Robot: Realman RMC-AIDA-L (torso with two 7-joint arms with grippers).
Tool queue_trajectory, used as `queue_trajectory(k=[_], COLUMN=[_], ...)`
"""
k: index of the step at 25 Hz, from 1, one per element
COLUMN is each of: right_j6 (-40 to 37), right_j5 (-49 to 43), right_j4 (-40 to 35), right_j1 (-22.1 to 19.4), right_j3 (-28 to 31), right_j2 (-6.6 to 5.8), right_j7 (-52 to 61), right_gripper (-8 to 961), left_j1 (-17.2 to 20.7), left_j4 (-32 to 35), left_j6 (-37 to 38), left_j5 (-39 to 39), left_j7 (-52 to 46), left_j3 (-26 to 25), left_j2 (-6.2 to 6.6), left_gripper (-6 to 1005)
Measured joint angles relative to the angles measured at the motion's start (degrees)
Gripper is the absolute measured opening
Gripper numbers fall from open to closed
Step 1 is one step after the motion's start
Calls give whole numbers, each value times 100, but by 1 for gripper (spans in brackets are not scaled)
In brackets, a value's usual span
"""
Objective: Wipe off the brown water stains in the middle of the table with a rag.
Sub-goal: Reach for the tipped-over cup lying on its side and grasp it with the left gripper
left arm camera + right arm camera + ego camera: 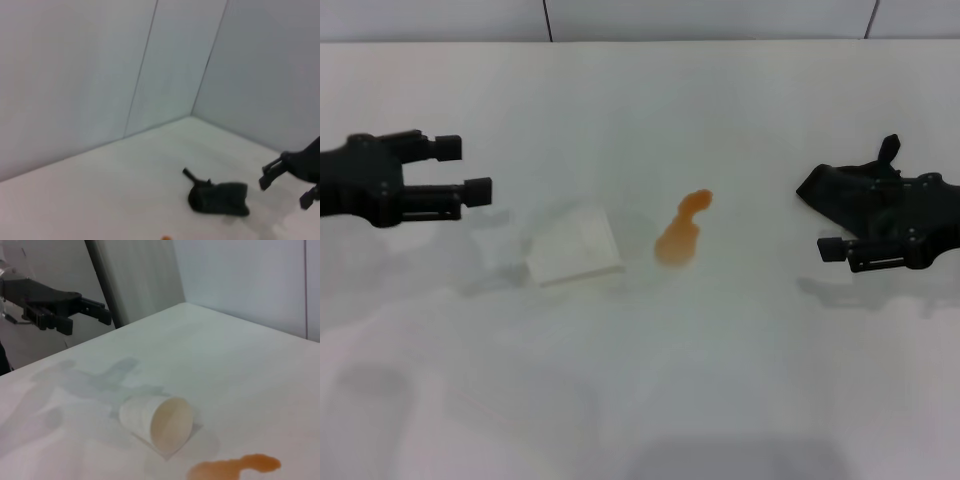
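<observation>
Fingers (478,187) apart; cup (575,246) beside stains (682,232)

Glossy white tabletop (740,400); soft matt black cloth rag (840,185); whitish opaque paper cup (157,422); wet orange-brown stain (682,232); hard black tools.

Both hands are matte black and blocky, with no markings that can be made out. The left hand (470,168) ends in two straight parallel fingers, each tipped with a short, squared cylindrical cap, mounted on a chunky angular body with ribbed edges. The right hand (835,248) has the same boxy black housing with small recesses and pale specks like screw heads, and one capped finger shows at its front.
</observation>
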Motion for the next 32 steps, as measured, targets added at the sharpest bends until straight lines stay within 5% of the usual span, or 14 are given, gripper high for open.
queue_trajectory(k=[9,14,28,32], right_j6=[9,9,13,16], right_j5=[139,208,273,273], right_j4=[19,23,29,29], right_j1=[-32,-52,-61,-62], right_j3=[-10,-28,-44,-44], right_j2=[0,0,0,0], right_j7=[73,89,171,171], right_gripper=[828,827,827,827], left_j1=[-638,-1078,-1952,-2141], left_j4=[25,57,953,1232], left_j6=[-171,-294,-1253,-1566], left_j5=[992,1641,2917,3204], left_j7=[-113,-73,185,185], left_j3=[0,4,9,9], left_j2=[452,576,490,367], left_gripper=[880,880,880,880])
